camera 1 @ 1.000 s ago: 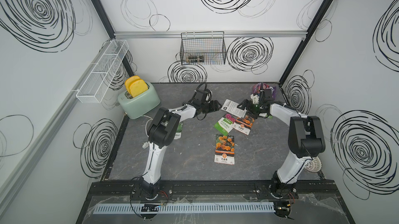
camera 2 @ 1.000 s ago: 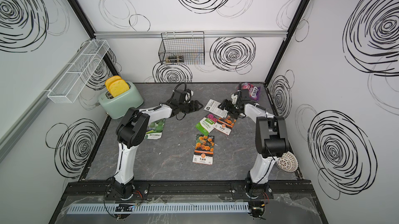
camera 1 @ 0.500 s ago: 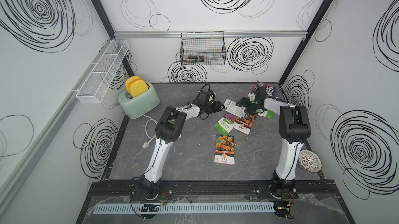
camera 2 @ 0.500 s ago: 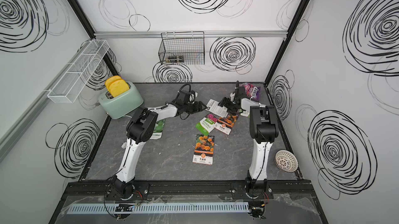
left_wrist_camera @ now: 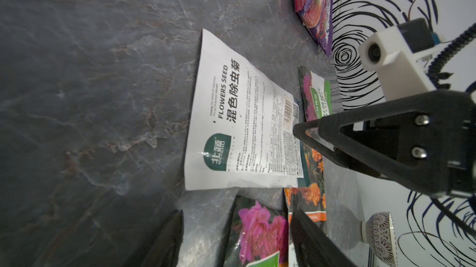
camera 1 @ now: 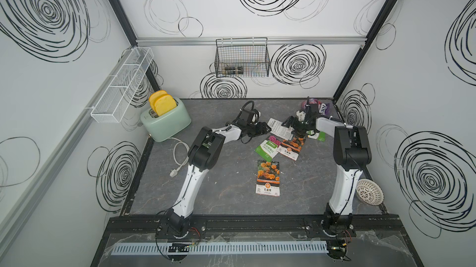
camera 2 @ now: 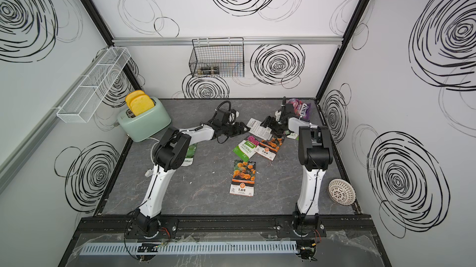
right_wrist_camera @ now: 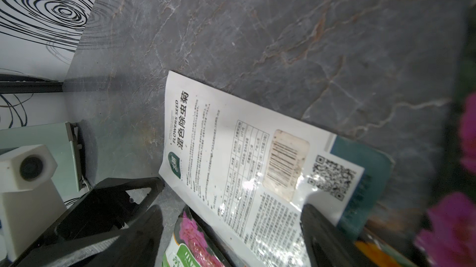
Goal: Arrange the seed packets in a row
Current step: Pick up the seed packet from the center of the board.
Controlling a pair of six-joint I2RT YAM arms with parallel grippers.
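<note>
- Top views: both arms reach to the far middle of the table (camera 1: 226, 193), facing each other across the white packet (camera 1: 279, 128), which lies text side up.
- Left gripper (camera 1: 264, 129) sits at that packet's left edge. In the left wrist view its fingers (left_wrist_camera: 164, 240) are spread wide and clamp nothing.
- Right gripper (camera 1: 288, 125) is at the packet's right end, jaws apart. In the right wrist view its fingers (right_wrist_camera: 322, 232) straddle the packet; contact cannot be told.
- Pink packet (camera 1: 268, 147) lies just near the white one, with a marigold packet (camera 1: 293, 146) touching its right side.
- Second marigold packet (camera 1: 268, 178) lies alone, nearer.
- Green packet (camera 1: 318, 135) is partly under the right arm.
- Another green packet (camera 2: 189, 155) is partly under the left elbow.
- Candy bag (camera 1: 319, 105) is in the far right corner.
</note>
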